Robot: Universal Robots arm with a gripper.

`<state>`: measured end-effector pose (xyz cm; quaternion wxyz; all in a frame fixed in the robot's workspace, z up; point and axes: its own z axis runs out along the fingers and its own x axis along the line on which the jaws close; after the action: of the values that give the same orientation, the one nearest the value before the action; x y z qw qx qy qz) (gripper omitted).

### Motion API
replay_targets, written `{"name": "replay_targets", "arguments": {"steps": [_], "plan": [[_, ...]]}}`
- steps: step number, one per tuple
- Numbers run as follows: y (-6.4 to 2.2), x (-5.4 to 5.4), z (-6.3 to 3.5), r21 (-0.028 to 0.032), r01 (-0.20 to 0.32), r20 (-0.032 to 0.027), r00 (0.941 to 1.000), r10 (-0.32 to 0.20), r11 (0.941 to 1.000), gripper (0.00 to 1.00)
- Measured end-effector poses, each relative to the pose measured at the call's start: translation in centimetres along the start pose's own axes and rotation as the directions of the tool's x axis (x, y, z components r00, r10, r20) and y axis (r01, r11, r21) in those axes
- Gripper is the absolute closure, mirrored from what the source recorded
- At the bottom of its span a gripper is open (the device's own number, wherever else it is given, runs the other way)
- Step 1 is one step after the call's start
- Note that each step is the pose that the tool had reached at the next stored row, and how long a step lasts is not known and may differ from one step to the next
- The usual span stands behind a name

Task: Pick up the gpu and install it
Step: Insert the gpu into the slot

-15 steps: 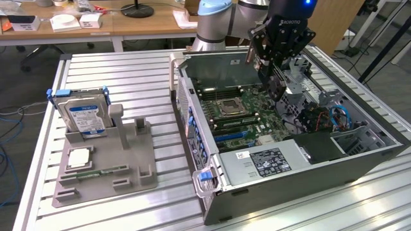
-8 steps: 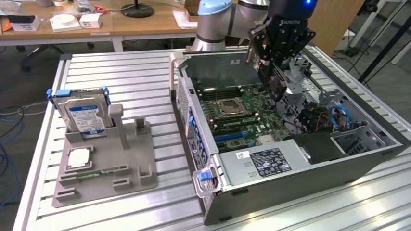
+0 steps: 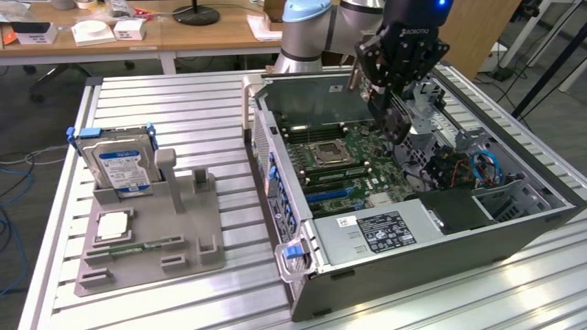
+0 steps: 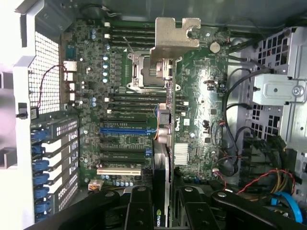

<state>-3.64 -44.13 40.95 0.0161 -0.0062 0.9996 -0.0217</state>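
One black claw is clenched on the thin, flat dark gpu with a silvery bracket, edge-on above the green motherboard. The card is probably stiff, light and fragile, so it is best held by its flat faces.

Wooden desks along the back, grey floor, blue cables trailing, slatted metal table

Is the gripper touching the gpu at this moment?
Touching. In the wrist view the gripper is shut on both flat sides of the edge-on gpu, holding it over the motherboard.
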Motion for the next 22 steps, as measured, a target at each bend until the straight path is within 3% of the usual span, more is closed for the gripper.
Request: {"name": "replay_targets", "arguments": {"steps": [10, 22], "plan": [[0.00, 0.00, 0.00, -0.0026, 0.087, 0.0039, 0.9962, -0.087, 0.9962, 0.74], [0.00, 0.00, 0.00, -0.0052, 0.188, 0.0088, 0.9821, -0.188, 0.9821, 0.74]]}}
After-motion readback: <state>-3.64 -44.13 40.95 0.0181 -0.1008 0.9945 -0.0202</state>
